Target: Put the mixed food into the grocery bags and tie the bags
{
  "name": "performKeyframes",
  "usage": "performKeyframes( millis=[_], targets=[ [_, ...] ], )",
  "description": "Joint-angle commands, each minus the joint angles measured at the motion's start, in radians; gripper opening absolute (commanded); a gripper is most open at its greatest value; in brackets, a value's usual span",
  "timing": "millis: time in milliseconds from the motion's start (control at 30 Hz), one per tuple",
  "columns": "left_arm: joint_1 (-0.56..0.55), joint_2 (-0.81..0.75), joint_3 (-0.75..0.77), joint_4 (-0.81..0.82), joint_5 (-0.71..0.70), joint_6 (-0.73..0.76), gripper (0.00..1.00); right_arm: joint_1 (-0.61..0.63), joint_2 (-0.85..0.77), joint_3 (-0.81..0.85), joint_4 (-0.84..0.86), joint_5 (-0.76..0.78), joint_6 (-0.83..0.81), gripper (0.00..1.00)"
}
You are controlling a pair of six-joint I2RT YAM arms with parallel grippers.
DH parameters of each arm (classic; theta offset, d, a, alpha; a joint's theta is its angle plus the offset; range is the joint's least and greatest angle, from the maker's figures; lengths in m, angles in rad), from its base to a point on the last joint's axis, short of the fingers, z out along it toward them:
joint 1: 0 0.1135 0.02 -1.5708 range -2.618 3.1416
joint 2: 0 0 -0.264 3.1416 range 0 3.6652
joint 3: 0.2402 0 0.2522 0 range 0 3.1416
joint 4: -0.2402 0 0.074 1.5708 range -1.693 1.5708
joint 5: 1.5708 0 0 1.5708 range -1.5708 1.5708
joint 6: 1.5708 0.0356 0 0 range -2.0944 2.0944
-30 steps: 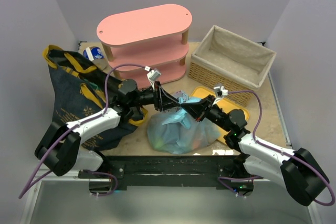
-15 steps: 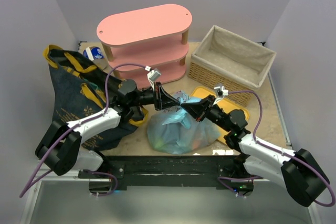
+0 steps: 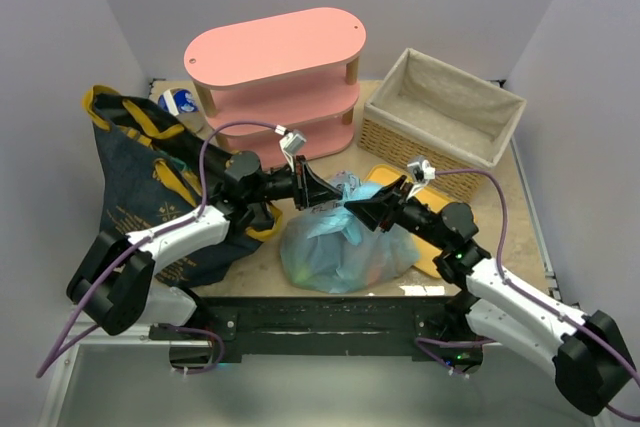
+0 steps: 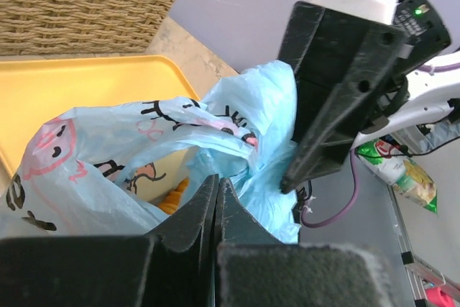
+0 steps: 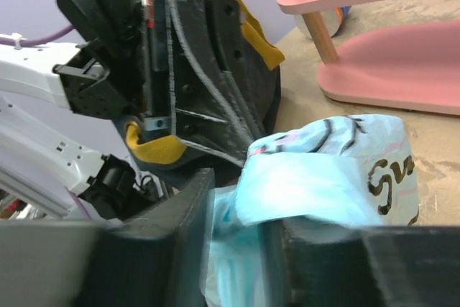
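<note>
The thin light-blue printed plastic carrier bag (image 3: 345, 247) sits filled on the table (image 3: 510, 212) at centre, near the arm bases, w/ its bunched neck rising btwn the two pincers. The left pincer (image 3: 318, 192) points in from the left and is clamped tight. In its wrist view the fingers meet w/ no gap and blue film gathers right at the tips, so it appears to pinch one ear of the bag. The right pincer (image 3: 358, 209) faces it from the right, its tips almost touching the other's. Its jaws stand a little apart, and in its wrist view a fold of blue film lies across the gap — draped, not squeezed. The neck's loose ends thus run approx. left–right, one toward each pincer, while the bag's body lies below both tips and nearer the bases. Judgement: the tie is not yet done, and the right pincer is opening, i.e. letting go of that fold. The large dark navy denim tote (image 3: 140, 182) w/ mustard-yellow handles stands at left, its near handle reaching almost to the carrier bag.
</note>
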Motion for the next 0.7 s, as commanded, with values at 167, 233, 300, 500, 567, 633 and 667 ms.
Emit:
performKeyframes(
  millis=[167, 233, 300, 500, 567, 633, 667],
  targets=[
    [0.019, -0.042, 0.044, -0.066, -0.061, 0.053, 0.0, -0.001, -0.145, 0.164, -0.449, -0.049, -0.207, 0.68],
    [0.019, -0.045, 0.054, -0.079, -0.073, 0.068, 0.0, -0.001, -0.156, 0.18, -0.507, -0.064, -0.223, 0.68],
    [0.019, -0.048, 0.06, -0.093, -0.082, 0.079, 0.0, -0.001, -0.171, 0.19, -0.548, -0.081, -0.226, 0.69],
    [0.019, -0.057, 0.063, -0.1, -0.087, 0.085, 0.0, 0.0, -0.231, 0.182, -0.637, -0.068, -0.235, 0.71],
    [0.019, -0.068, 0.061, -0.1, -0.091, 0.091, 0.0, 0.0, -0.26, 0.173, -0.648, -0.066, -0.224, 0.72],
    [0.019, -0.082, 0.061, -0.102, -0.103, 0.097, 0.0, 0.0, -0.263, 0.165, -0.645, -0.075, -0.211, 0.72],
    [0.019, -0.088, 0.061, -0.103, -0.11, 0.103, 0.0, 0.0, -0.256, 0.161, -0.639, -0.08, -0.204, 0.72]
  ],
)
